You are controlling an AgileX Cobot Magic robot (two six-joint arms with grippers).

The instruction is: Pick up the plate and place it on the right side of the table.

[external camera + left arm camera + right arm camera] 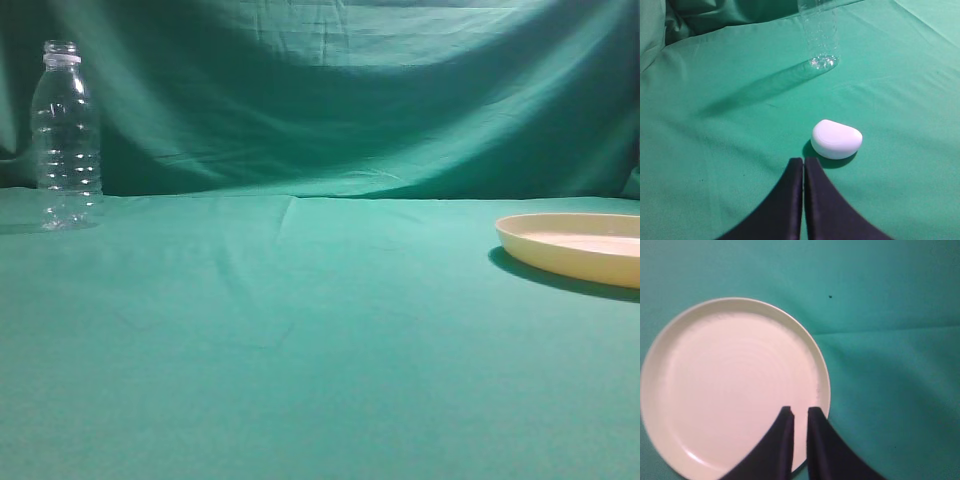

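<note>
- Broad flat table [300, 350] draped in plain teal-green cloth with faint creases; it fills the lower part of the exterior view and meets a matching green cloth backdrop [350, 90] hung in loose folds behind it.
- Wide, shallow, round cream-yellow plastic plate [580, 245] with a low raised rim and paler inside; it lies flat on the table at the right edge of the exterior view, partly cut off by the frame; in the right wrist view it fills the left and centre of the picture.
- Clear ribbed plastic bottle [66, 140] with a pale neck ring; upright at the far left of the table, well apart from the plate.
- Right gripper [800, 415], dark fingers; jaws nearly together with a narrow slit between them, above the plate's near inside by its rim, holding nothing.
- Left gripper [803, 162], dark fingers; jaws pressed together, empty, above bare cloth.
- Small white rounded case [836, 139]; lying on the cloth just beyond the left gripper's tips, between them and the bottle.
</note>
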